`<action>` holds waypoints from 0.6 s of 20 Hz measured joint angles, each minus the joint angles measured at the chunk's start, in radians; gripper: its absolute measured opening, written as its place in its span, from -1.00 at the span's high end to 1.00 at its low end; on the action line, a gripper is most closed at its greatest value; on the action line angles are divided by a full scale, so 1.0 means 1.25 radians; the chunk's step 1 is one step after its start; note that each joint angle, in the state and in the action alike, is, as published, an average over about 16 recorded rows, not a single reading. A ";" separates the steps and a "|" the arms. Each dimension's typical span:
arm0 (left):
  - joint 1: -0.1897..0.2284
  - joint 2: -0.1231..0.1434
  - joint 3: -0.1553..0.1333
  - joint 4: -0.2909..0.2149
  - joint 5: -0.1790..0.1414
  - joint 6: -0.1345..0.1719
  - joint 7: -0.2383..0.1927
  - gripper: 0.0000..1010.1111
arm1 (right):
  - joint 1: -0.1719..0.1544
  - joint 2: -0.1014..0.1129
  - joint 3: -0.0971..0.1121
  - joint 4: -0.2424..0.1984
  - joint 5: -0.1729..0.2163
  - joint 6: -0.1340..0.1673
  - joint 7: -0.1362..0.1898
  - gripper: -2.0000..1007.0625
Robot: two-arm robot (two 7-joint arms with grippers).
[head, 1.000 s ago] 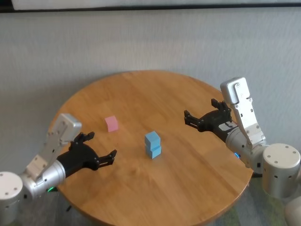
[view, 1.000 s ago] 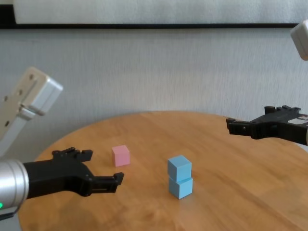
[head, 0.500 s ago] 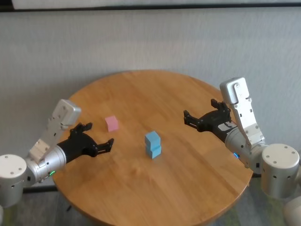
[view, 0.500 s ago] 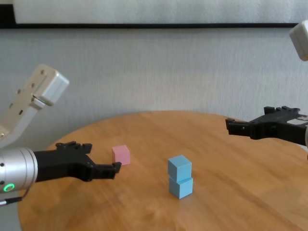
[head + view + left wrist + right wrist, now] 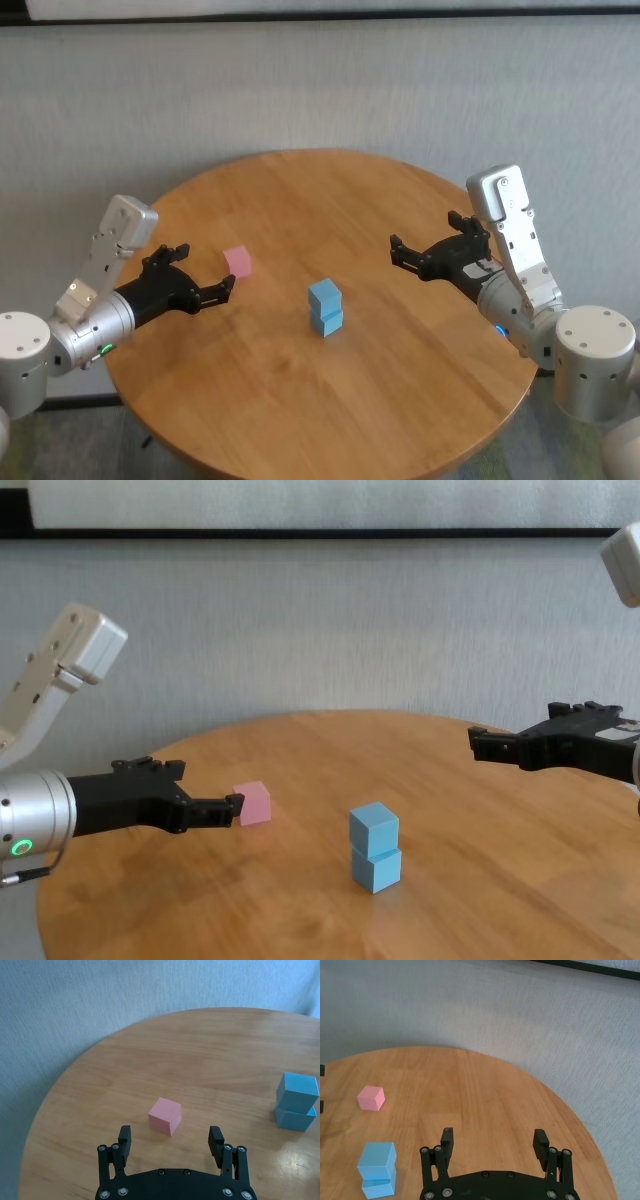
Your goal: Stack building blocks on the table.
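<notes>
Two light blue building blocks stand stacked, one (image 5: 323, 294) on top of the other (image 5: 328, 321), near the middle of the round wooden table (image 5: 300, 195). A pink block (image 5: 238, 262) lies alone to their left. My left gripper (image 5: 206, 270) hovers open just short of the pink block; in the left wrist view the pink block (image 5: 165, 1116) sits just ahead of the spread fingers of that gripper (image 5: 170, 1135), not between them. My right gripper (image 5: 424, 232) hangs open and empty over the table's right side, well clear of the blue stack (image 5: 377, 1169).
A grey textured wall stands behind the table. The table's round edge (image 5: 45, 1105) curves close by the pink block on the left. Bare wood lies between the stack (image 5: 375, 848) and the right gripper (image 5: 510, 728).
My left gripper has moved back from the near table edge toward the pink block and lined up with it. The right arm and the blocks have not moved.
</notes>
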 joint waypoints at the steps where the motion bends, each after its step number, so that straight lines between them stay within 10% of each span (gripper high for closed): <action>1: -0.004 -0.003 0.001 0.008 -0.001 -0.004 -0.003 -0.98 | 0.000 0.000 0.000 0.000 0.000 0.000 0.000 -1.00; 12: -0.023 -0.028 0.012 0.041 -0.011 -0.008 -0.007 -0.98 | 0.000 -0.001 0.000 0.000 0.000 0.001 -0.001 -1.00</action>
